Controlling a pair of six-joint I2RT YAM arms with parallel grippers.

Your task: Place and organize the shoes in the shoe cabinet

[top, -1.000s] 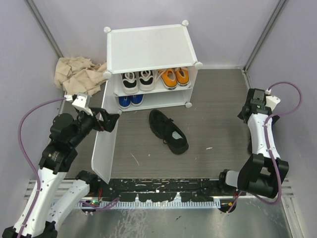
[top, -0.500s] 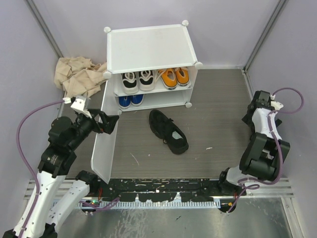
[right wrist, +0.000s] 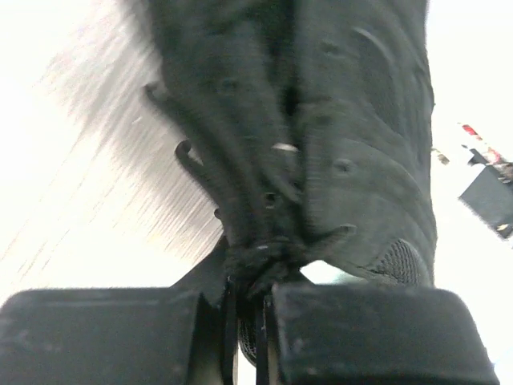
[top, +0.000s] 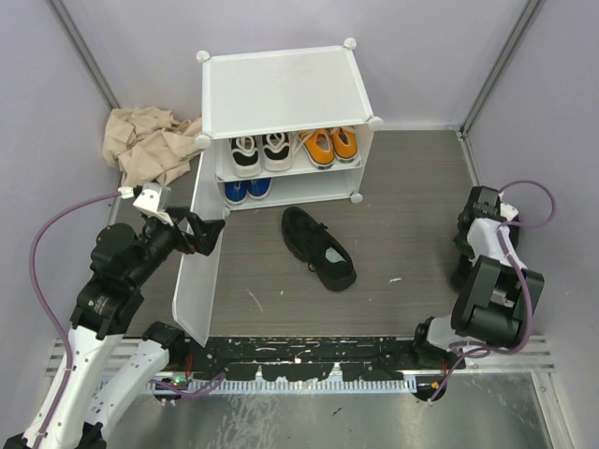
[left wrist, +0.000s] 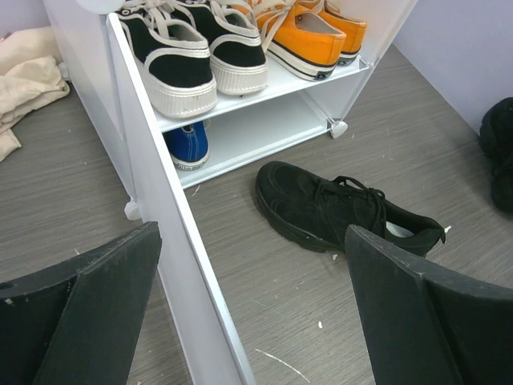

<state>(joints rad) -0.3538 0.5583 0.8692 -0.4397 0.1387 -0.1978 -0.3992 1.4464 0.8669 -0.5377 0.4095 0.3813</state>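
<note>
The shoe cabinet (top: 281,89) stands at the back with its door panel (top: 197,281) swung open. White-and-black shoes (top: 260,152) and orange shoes (top: 329,145) sit on its upper shelf, and blue shoes (top: 246,190) sit below. One black shoe (top: 318,248) lies on the floor in front. My left gripper (left wrist: 252,313) is open, and the door's edge (left wrist: 172,241) runs between its fingers without being pinched. Low at the right wall, my right gripper (right wrist: 244,321) is shut on the laces and tongue of a second black shoe (right wrist: 337,144). The arm mostly hides that shoe in the top view.
A crumpled beige cloth (top: 145,140) lies left of the cabinet. Grey walls close in on both sides, with the right arm (top: 491,281) folded close to the right one. The open door divides the left floor from the middle.
The right arm has folded down toward the floor by the right wall. Its gripper has gone from open to shut on the black shoe. The left arm has barely shifted.
</note>
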